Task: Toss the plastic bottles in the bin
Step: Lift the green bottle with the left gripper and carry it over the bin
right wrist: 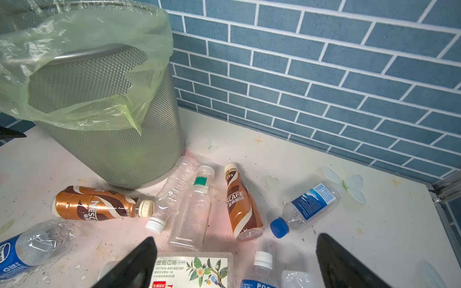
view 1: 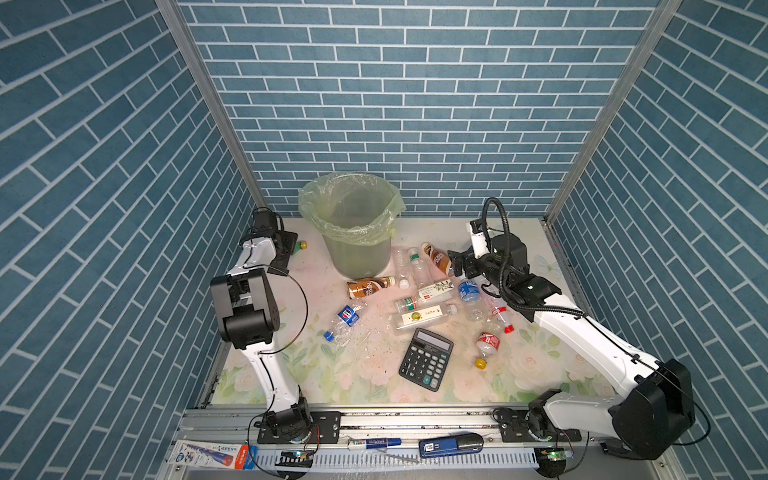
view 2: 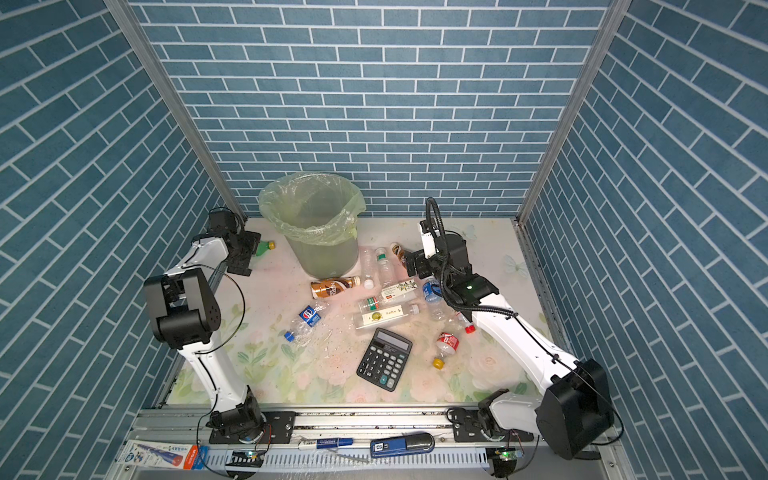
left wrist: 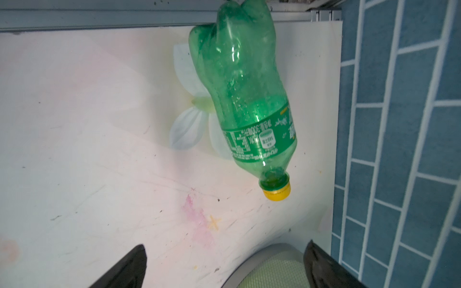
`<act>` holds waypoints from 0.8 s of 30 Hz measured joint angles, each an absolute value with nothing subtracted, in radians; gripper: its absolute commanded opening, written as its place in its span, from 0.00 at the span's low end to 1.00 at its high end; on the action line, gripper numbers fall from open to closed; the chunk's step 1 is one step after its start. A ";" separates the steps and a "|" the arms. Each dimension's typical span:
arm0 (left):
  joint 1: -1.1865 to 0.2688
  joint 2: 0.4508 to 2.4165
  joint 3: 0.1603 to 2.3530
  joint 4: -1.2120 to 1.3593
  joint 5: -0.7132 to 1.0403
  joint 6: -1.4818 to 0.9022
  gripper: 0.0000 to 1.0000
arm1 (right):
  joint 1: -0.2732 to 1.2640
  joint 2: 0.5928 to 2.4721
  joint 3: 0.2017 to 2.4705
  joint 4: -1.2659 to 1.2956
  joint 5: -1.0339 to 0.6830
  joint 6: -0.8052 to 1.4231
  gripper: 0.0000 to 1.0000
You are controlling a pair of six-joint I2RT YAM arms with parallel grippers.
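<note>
Both pairs of my jaws are standing wide apart and clamping nothing. I am reading a top view as a clock face, with 12 at the back wall. The round grey mesh bin, lined with a pale yellow-green plastic bag folded over its rim, is standing upright at about 11 o'clock on the floral-printed tabletop. My left gripper is hanging at the bin's 9 o'clock, just beside the dented green plastic bottle with a yellow cap. That bottle is lying on its side, clear of both my fingers. My right gripper is hovering at the bin's 3 o'clock. The base of a brown-and-white coffee bottle is lying just ahead of its tips, ungripped. A second brown coffee bottle is lying at the bin's 6 o'clock, near its foot. Between these two, a ribbed clear bottle with a white cap and a square clear bottle with a green neck band are lying side by side. A blue-labelled clear bottle with a blue cap is lying beside the first brown one, apart from it. The black calculator is sitting toward 6 o'clock. A white-labelled tea bottle is lying at its 12, a red-labelled bottle at its 3, and a crushed clear bottle with a blue logo label at its 10.
</note>
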State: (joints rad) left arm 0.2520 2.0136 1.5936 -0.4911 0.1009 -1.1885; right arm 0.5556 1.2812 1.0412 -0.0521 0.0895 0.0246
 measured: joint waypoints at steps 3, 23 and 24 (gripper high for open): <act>0.252 2.050 1.634 -0.482 0.077 -1.217 0.99 | 0.556 1.293 1.059 -0.071 0.080 0.016 0.99; 0.252 2.284 1.896 -0.520 -0.015 -1.289 0.90 | 0.557 1.389 1.128 -0.119 0.059 -0.059 0.99; 0.252 2.292 1.909 -0.523 -0.017 -1.289 0.89 | 0.557 1.393 1.131 -0.120 0.058 -0.061 0.99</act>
State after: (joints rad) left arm 0.2520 2.2917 1.9091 -0.5228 -0.0170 -1.2888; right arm 0.5568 1.3930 1.1305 -0.1200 0.0578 -0.0608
